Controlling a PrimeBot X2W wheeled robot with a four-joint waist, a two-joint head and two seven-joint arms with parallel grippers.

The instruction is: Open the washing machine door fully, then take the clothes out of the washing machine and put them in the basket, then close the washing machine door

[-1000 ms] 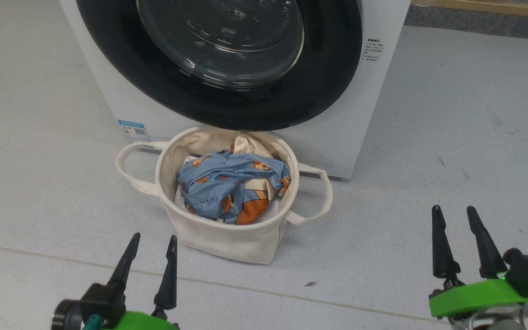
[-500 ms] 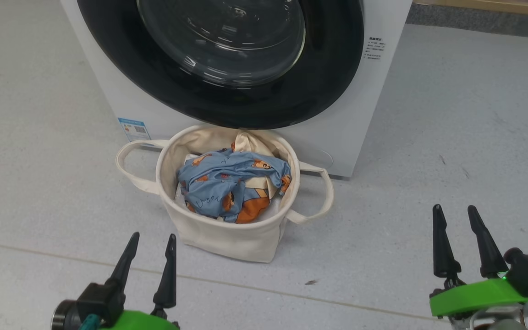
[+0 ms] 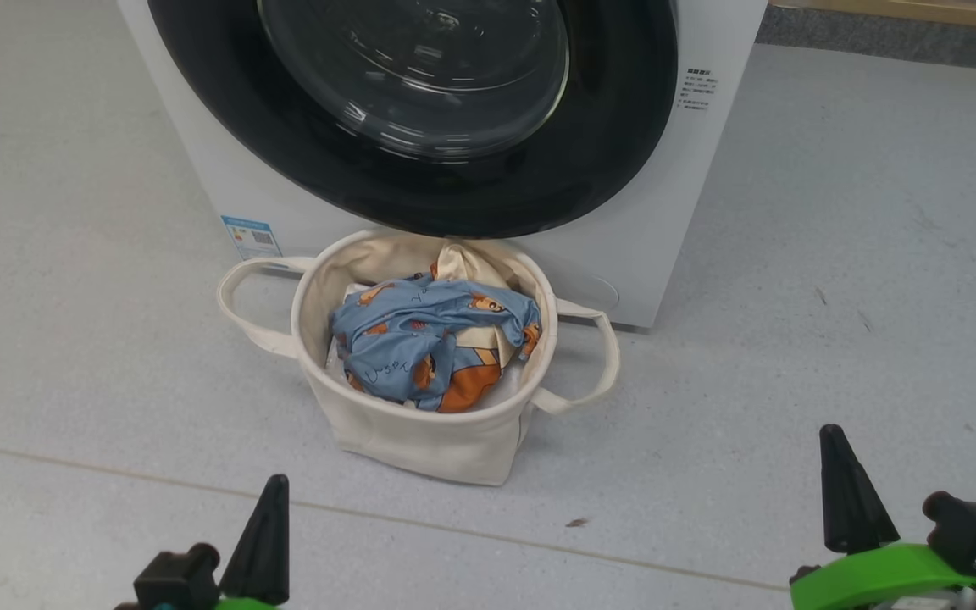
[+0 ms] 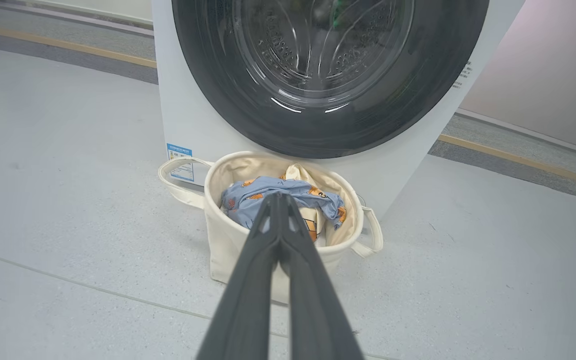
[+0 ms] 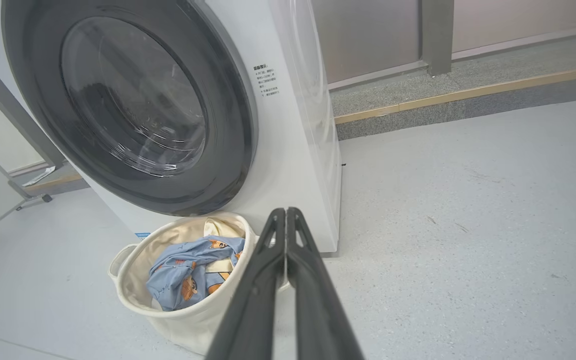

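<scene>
Head view shows the left claw (image 3: pixel 275 491) and right claw (image 3: pixel 834 440), spread a second ago, now pressed together, empty.

Clothes (image 3: pixel 433 347) in basket (image 3: pixel 420 436), door (image 3: pixel 412 110) closed

Grey floor (image 3: pixel 835 254) carrying a washing machine (image 3: pixel 645 254) and a basket (image 3: pixel 420 440).
The floor is pale and faintly speckled. The white washing machine stands on it, with the cream canvas basket upright just in front. A thin seam (image 3: pixel 115 470) crosses the floor on the basket's near side, and a small dark speck (image 3: pixel 574 523) lies near it.
</scene>
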